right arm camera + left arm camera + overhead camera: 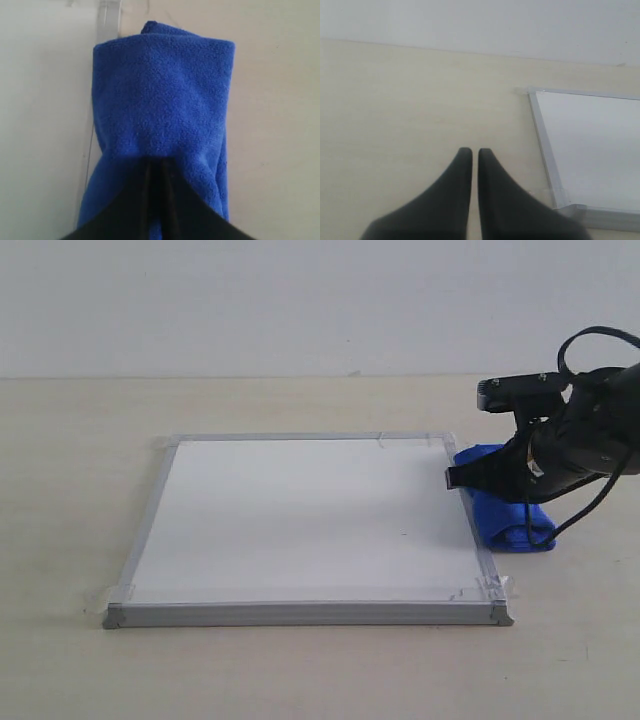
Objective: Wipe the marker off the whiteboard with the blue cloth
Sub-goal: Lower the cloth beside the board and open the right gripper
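The whiteboard (300,520) lies flat on the table, and no red marker line shows on its white face. A folded blue cloth (505,515) rests on the table against the board's right frame. My right gripper (452,478) is low over the cloth, its tips at the frame edge. In the right wrist view its fingers (159,162) are pressed together with the blue cloth (160,100) lying beneath them. My left gripper (475,151) is shut and empty above bare table beside a corner of the whiteboard (590,145). It is out of the exterior view.
Clear tape (492,587) holds the board's corners to the beige table (80,490). A pale wall (300,300) stands behind the table. The right arm's black cable (600,505) loops down just right of the cloth.
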Motion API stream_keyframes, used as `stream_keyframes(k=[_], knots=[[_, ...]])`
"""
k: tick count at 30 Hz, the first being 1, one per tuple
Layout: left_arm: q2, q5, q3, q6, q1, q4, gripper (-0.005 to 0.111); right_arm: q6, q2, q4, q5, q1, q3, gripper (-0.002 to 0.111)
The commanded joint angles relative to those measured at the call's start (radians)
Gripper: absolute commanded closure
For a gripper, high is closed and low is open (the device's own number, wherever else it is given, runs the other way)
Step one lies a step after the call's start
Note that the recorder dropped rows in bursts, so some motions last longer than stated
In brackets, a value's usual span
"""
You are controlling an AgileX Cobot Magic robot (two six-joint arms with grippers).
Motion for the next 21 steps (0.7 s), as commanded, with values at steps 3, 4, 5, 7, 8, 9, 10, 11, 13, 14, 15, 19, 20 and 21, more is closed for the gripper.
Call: stream_keyframes(k=[3,4,5,7,8,9,10,11,13,14,15,19,20,21], knots=[[-0.004,-0.013,-0.003,0.002,0.001,-0.007,0.102,-0.005,0.013,-0.008,0.015,-0.001,0.003,0.107],[-0.004,-0.013,-0.003,0.002,0.001,-0.007,0.102,-0.005,0.013,-0.008,0.022,-0.001,0.003,0.107],[-0.004,-0.013,-0.003,0.002,0.001,-0.007,0.102,-0.005,0.013,-0.008,0.027,-0.001,0.003,0.107],[-0.004,-0.013,-0.003,0.002,0.001,-0.007,0.102,-0.002,0.013,-0.008,0.021,-0.001,0.011,0.107],[-0.004,-0.013,-0.003,0.002,0.001,-0.007,0.102,-0.002,0.013,-0.008,0.009,-0.001,0.014,0.107],[-0.004,-0.013,-0.003,0.002,0.001,-0.007,0.102,-0.002,0.01,-0.008,0.003,-0.001,0.014,0.107],[-0.004,-0.013,-0.003,0.002,0.001,-0.007,0.102,-0.002,-0.009,-0.008,-0.012,-0.001,0.014,0.107],[-0.004,-0.013,-0.003,0.002,0.001,-0.007,0.102,-0.002,-0.026,-0.008,-0.018,-0.001,0.014,0.107],[-0.004,-0.013,-0.003,0.002,0.001,-0.007,0.102,-0.002,-0.065,-0.008,-0.016,-0.001,0.014,0.107],[-0.004,-0.013,-0.003,0.002,0.001,-0.007,0.102,-0.002,-0.091,-0.008,-0.007,-0.001,0.014,0.107],[-0.004,-0.013,-0.003,0.002,0.001,-0.007,0.102,-0.001,-0.117,-0.008,0.006,-0.001,0.014,0.107],[-0.004,-0.013,-0.003,0.002,0.001,-0.007,0.102,-0.001,-0.218,-0.008,0.066,-0.001,0.032,0.107],[-0.004,-0.013,-0.003,0.002,0.001,-0.007,0.102,-0.001,-0.246,-0.008,0.066,-0.001,0.048,0.107],[-0.004,-0.013,-0.003,0.002,0.001,-0.007,0.102,0.008,-0.273,-0.008,0.052,-0.001,0.068,0.107]])
